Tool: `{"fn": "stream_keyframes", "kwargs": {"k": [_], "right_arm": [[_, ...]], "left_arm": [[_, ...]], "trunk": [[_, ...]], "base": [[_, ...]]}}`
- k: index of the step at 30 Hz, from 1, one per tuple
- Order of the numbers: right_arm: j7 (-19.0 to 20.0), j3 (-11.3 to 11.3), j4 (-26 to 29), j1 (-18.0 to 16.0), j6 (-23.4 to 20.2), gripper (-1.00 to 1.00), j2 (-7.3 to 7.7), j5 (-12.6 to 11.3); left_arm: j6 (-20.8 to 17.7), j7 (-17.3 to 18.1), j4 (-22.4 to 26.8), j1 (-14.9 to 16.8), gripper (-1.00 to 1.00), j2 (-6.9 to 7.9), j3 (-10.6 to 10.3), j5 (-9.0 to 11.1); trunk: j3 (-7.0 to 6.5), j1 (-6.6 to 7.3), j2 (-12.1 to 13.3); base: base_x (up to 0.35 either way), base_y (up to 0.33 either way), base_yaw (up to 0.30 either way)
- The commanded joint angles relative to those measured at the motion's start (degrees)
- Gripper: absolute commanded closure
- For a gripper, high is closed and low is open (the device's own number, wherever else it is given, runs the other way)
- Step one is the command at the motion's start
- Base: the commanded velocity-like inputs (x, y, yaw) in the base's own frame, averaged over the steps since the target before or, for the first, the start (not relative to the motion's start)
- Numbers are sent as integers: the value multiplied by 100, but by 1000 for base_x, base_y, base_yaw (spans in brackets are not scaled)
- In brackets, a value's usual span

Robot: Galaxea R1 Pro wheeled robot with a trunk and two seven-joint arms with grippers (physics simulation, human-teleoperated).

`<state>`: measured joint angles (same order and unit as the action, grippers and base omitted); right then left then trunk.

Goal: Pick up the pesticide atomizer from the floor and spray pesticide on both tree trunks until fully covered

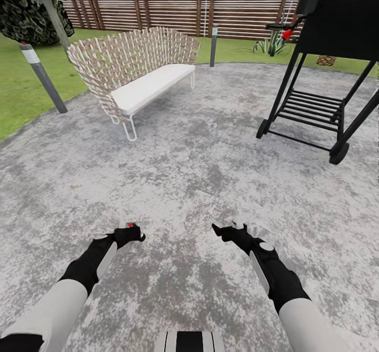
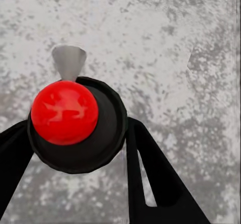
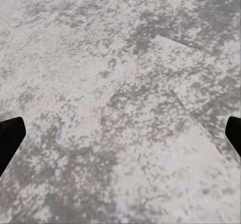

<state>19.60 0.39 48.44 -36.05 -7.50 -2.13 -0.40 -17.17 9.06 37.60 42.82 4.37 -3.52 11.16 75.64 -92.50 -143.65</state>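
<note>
Rolling across the mottled grey stone patio (image 1: 189,183), both arms hang low in a travelling posture. The right gripper (image 1: 227,231) is released and empty; the left gripper holds the atomizer. The atomizer is visible; green lawn (image 1: 21,94) lies beyond the woven white bench (image 1: 137,73).

Open grey paving (image 1: 200,173) ahead, between wicker bench (image 1: 142,73) and perhaps grill stand (image 1: 321,89).

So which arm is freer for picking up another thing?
Right, probably: jaws of the right gripper stand wide apart over paving, while the black atomizer with a red ball sits in the left gripper.
</note>
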Motion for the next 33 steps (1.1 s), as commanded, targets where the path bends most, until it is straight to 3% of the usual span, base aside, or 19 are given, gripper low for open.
{"fn": "stream_keyframes", "kwargs": {"k": [1, 12, 24, 25, 33], "right_arm": [[22, -8, 31, 44, 41, -100, -13, -4], [27, -4, 95, 215, 89, -100, -30, -1], [26, -12, 287, 221, 65, -100, -24, -2], [20, -4, 282, 221, 48, -100, -37, -11], [17, -11, 388, 221, 30, -100, -50, -9]], "left_arm": [[-32, -15, 13, 0, 100, -16, -20, 52], [12, -10, -133, -355, 100, -89, -9, 50], [-14, -1, -165, -431, 100, -72, -8, 52], [-14, 0, -72, -545, 100, -60, -8, 53], [-14, 1, -74, -555, 100, -68, -8, 65]], "trunk": [[-19, 3, 0], [-262, 32, 15], [-528, 63, 31], [-551, 65, 32], [-747, 105, 82]], "base": [[0, 0, 0], [0, 0, 0], [0, 0, 0], [0, 0, -227], [0, 0, -277]]}}
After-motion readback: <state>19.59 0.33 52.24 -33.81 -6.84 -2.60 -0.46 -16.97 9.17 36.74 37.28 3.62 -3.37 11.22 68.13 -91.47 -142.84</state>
